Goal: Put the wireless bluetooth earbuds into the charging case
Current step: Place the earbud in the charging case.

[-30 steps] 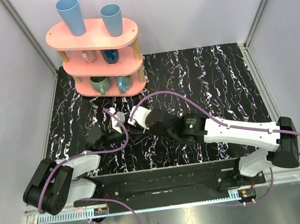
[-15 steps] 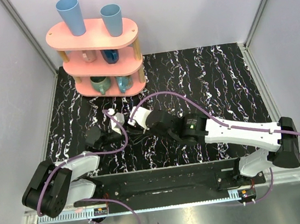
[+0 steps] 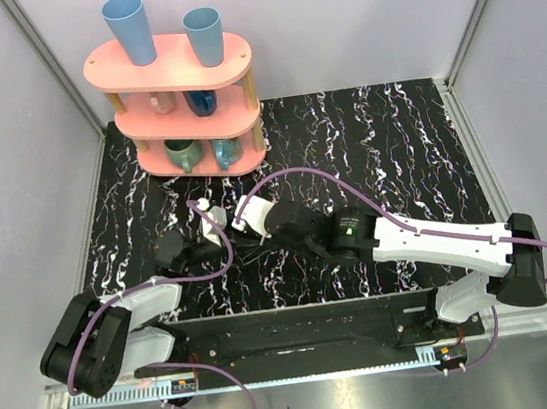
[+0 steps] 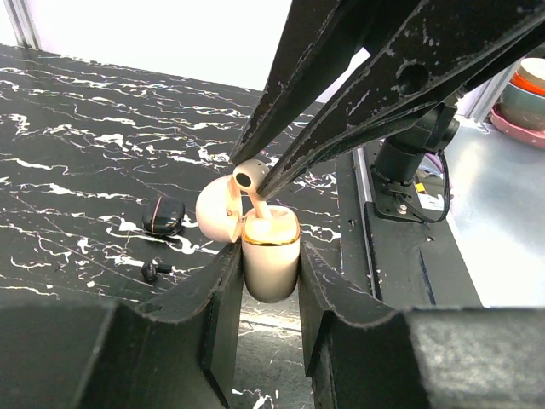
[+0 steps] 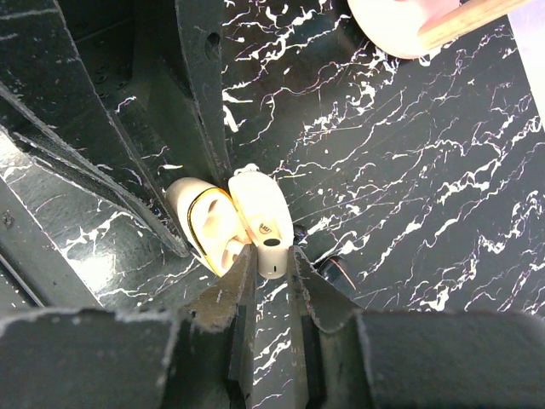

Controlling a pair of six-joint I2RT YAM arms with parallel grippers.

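Case [image 4: 271,274], cream with a gold rim, lid open: clamped upright between the closed-in fingers of the left gripper [image 4: 268,249], over the black marbled table [image 3: 387,149], the pink shelf [image 3: 175,71] standing well beyond the case. Earbud [image 4: 248,176], one, cream-white: pinched in the nearly shut tips of the right gripper [image 5: 271,260], directly above the case, its stem reaching down to the case's open mouth. Small black rounded item [image 4: 163,215]: lying on the table just beside the case.

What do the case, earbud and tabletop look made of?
Case: likely smooth cream plastic with a soft sheen; the gold rim looks metallic, maybe only plated.
Earbud: matching cream plastic by its look, with a dark opening at the tip.
Tabletop: black with white veins, marble-patterned; stone or printed laminate, cannot tell.
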